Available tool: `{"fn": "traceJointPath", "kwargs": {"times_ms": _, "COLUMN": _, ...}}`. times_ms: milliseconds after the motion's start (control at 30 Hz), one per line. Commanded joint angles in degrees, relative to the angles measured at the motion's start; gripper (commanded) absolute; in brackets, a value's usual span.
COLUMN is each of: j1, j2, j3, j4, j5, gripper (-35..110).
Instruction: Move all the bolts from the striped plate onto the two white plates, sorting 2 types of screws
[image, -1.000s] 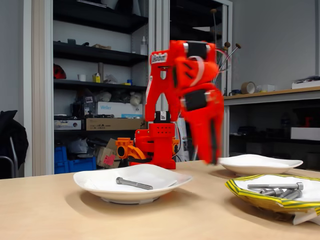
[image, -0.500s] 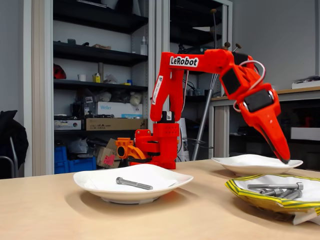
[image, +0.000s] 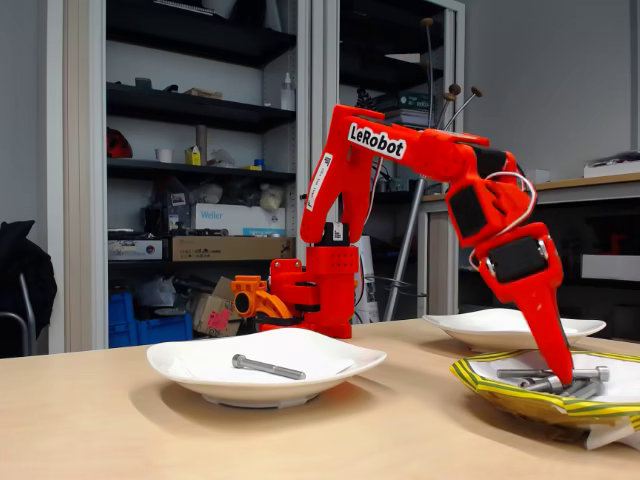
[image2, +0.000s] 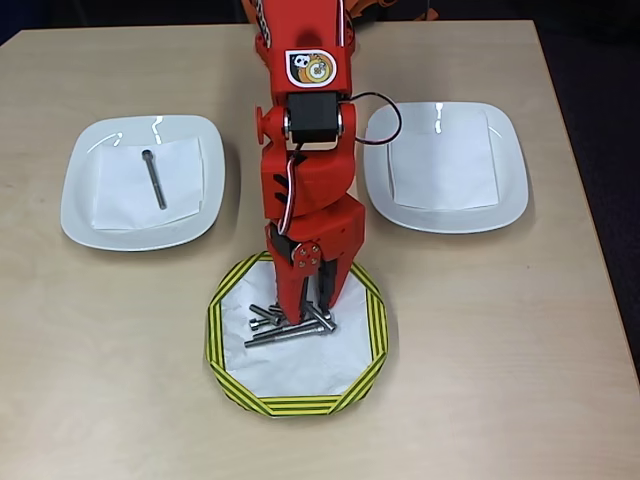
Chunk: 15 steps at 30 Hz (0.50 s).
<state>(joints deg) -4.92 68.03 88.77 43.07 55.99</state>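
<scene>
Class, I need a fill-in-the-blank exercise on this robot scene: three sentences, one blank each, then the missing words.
1. The gripper has its fingertips down among the bolts on the ____ plate.
2. In the overhead view, the left white plate holds ____ long bolt.
3. The right white plate holds ____ bolts.

Missing words: striped; one; no

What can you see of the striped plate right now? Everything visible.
The striped plate is a shallow, many-sided plate with a yellow and dark green striped rim and a white inside, paper-like and slightly crumpled. It lies flat on the wooden table, near the front edge in the overhead view, between and in front of two white plates. A small pile of grey bolts lies on it, and the gripper reaches down into the pile.
</scene>
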Motion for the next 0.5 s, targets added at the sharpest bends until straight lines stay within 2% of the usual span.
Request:
{"fn": "traceJointPath", "kwargs": {"times_ms": 0, "j1": -0.09, "j2": -1.67, "j3": -1.23, "j4": 0.53, "j5": 1.76, "gripper": 10}}
{"fn": "traceJointPath", "kwargs": {"times_ms": 133, "j1": 0.53, "j2": -3.52, "j3": -4.48, "j4": 4.04, "j5": 2.46, "gripper": 0}}
{"fn": "traceJointPath", "kwargs": {"times_ms": 467, "j1": 2.20, "j2": -1.32, "j3": -17.14, "j4": 21.71, "j5": 1.23, "gripper": 0}}
